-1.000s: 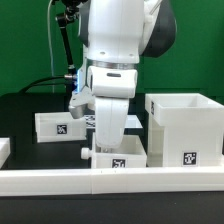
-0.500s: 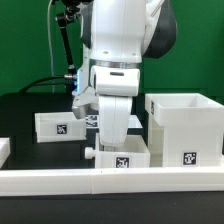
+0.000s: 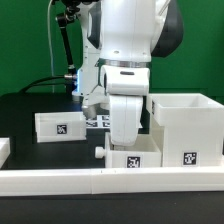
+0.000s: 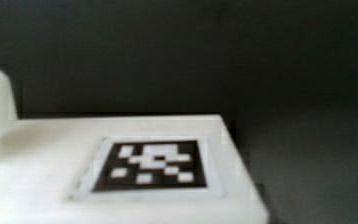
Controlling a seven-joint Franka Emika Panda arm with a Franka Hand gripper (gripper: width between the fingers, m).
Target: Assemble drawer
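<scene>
A small white knobbed tray (image 3: 131,158) with a square tag on its front sits just behind the border rail, close to the exterior view's left of the large open casing (image 3: 186,128). My gripper (image 3: 127,144) reaches down into this tray; its fingers are hidden by the hand and the tray wall. The tray travels with the hand, so it looks gripped. In the wrist view the tray's tagged white face (image 4: 155,165) fills the lower left of the frame, with no fingers showing. A second knobbed tray (image 3: 58,125) stands further back at the exterior view's left.
The long low white border rail (image 3: 90,181) runs along the front. The marker board (image 3: 97,121) lies flat behind the arm. A small white part (image 3: 4,149) sits at the exterior view's left edge. Cables hang at the back.
The arm and the near tray have moved together toward the exterior view's right, closing the gap to the casing. The far tray and the casing have not moved.
</scene>
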